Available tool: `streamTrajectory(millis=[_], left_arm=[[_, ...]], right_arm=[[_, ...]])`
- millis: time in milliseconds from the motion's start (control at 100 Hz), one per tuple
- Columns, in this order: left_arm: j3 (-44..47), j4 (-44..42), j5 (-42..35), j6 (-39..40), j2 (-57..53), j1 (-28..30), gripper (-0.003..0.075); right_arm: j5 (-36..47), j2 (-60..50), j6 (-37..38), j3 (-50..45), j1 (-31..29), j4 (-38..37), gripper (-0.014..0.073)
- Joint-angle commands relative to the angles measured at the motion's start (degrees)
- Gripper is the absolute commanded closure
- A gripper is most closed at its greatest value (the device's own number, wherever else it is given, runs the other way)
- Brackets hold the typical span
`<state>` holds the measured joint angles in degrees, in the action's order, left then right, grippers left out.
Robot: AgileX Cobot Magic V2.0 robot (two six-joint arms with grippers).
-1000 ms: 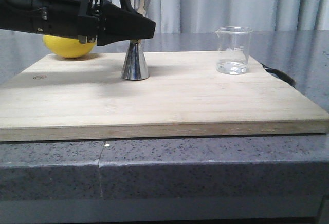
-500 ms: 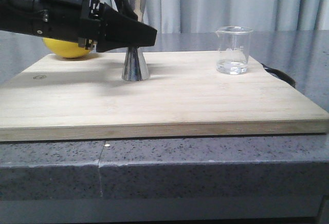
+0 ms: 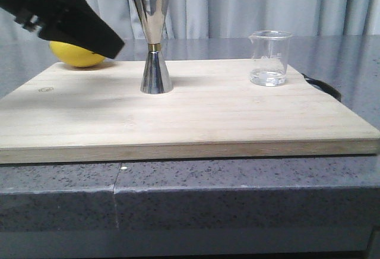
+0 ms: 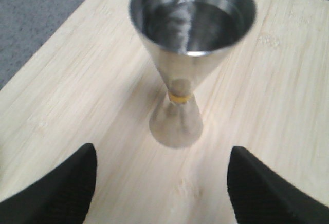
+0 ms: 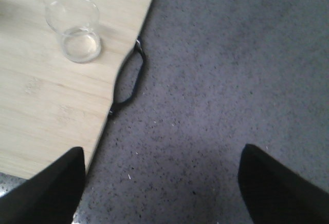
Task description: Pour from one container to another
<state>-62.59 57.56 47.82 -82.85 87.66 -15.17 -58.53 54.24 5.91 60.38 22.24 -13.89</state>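
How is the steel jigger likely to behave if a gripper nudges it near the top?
The jigger probably tips easily: it stands tall on a small base with a narrow waist. Its polished metal likely makes it slippery for the fingers. It holds liquid, so a tip would likely spill.

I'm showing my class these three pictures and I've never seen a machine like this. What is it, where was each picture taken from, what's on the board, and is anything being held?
It is a robot with two arms, each ending in a two-fingered tool. One picture looks forward over the table; the other two come from cameras on the wrists. On the wooden board stand a steel jigger and a glass beaker, with a yellow fruit behind. The left tool is open, facing the jigger. The right tool is open over the grey counter. Nothing is held.
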Motion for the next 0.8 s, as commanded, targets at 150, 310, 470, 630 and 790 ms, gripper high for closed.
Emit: streamTrajectory(millis=[150, 310, 470, 630, 790], left_arm=[[-1.75, -25.08, 5.47, 30.37, -16.47, -0.05, 0.0227], [-1.75, -40.87, 9.71, 46.97, -24.65, -0.05, 0.0227], [-0.52, -52.50, 11.64, 62.76, -31.90, -0.05, 0.0227], [4.50, -61.40, 8.81, 77.07, -40.68, -0.05, 0.0227], [12.35, -65.42, 1.23, 86.12, -50.71, -0.05, 0.0227]], right_arm=[[0.86, -0.74, 5.14, 1.96, -0.31, -2.18, 0.0043], [2.15, -0.74, 5.92, 1.88, -0.31, -1.71, 0.0043], [6.41, -1.55, 6.31, -0.56, -0.31, -0.63, 0.0043], [11.09, -5.74, 8.10, -5.85, -0.31, -0.50, 0.0043], [17.68, -12.61, 9.22, -12.58, -0.31, -0.50, 0.0043]])
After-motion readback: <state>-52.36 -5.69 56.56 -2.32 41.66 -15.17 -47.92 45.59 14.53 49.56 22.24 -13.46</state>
